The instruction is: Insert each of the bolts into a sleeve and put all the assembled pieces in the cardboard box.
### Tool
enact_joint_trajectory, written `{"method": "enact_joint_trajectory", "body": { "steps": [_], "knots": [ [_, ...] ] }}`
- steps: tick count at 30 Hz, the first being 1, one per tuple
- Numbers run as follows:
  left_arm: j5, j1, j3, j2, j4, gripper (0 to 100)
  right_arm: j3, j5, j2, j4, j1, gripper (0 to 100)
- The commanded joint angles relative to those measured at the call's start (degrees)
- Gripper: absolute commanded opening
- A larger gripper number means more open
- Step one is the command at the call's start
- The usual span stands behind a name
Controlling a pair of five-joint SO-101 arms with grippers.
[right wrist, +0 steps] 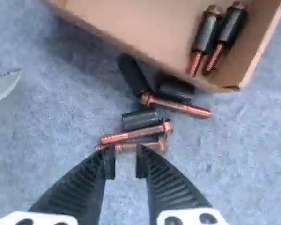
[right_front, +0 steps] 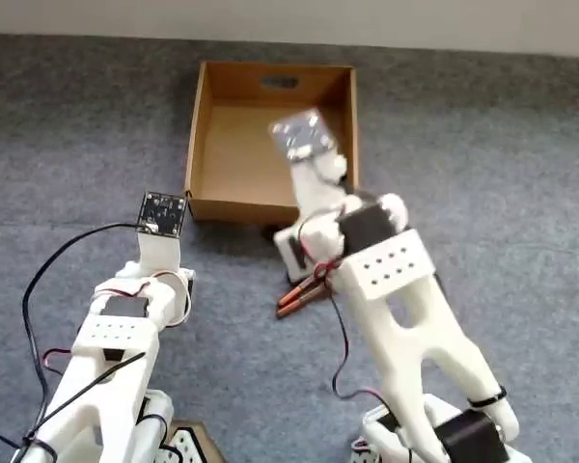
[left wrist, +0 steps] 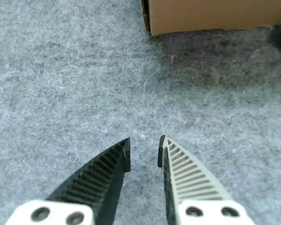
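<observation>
The cardboard box (right wrist: pixel 145 28) holds two assembled pieces (right wrist: pixel 216 35), each a black sleeve with a copper bolt through it. On the carpet in front of the box lie three loose copper bolts (right wrist: pixel 136 133) and three black sleeves (right wrist: pixel 140 118) in a small cluster. My right gripper (right wrist: pixel 125 161) is open by a narrow gap just short of the nearest bolt (right wrist: pixel 131 146), with nothing between its fingers. My left gripper (left wrist: pixel 144 150) is open over bare carpet near the box's front corner (left wrist: pixel 215 14). In the high view the bolts (right_front: pixel 302 294) lie beside the right arm.
Grey carpet covers the whole table (right_front: pixel 502 145). The box (right_front: pixel 270 145) stands at the back centre, its front wall close to both wrists. A black cable (right_front: pixel 39 280) loops beside the left arm.
</observation>
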Motion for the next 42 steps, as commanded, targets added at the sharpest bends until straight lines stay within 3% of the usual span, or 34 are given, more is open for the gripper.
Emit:
{"method": "enact_joint_trajectory", "body": {
  "steps": [1, 18, 24, 31, 42],
  "knots": [
    [-0.35, 0.92, -0.13, -0.04, -0.88, 13, 13.32, 1.05, -2.07, -10.68, -2.33, 18.3],
    [-0.35, 0.92, -0.13, -0.04, -0.88, 13, 16.13, 1.14, 14.99, -28.97, -1.8, 18.3],
    [-0.35, 0.92, -0.13, -0.04, -0.88, 13, 16.13, 6.07, 15.25, -29.41, -0.4, 18.3],
    [-0.35, 0.92, -0.13, -0.04, -0.88, 13, 16.31, 6.42, 15.34, -31.34, 3.56, 18.3],
    [-0.35, 0.92, -0.13, -0.04, -0.88, 13, 15.69, 6.33, 21.49, -31.52, 0.04, 18.3]
  ]
}}
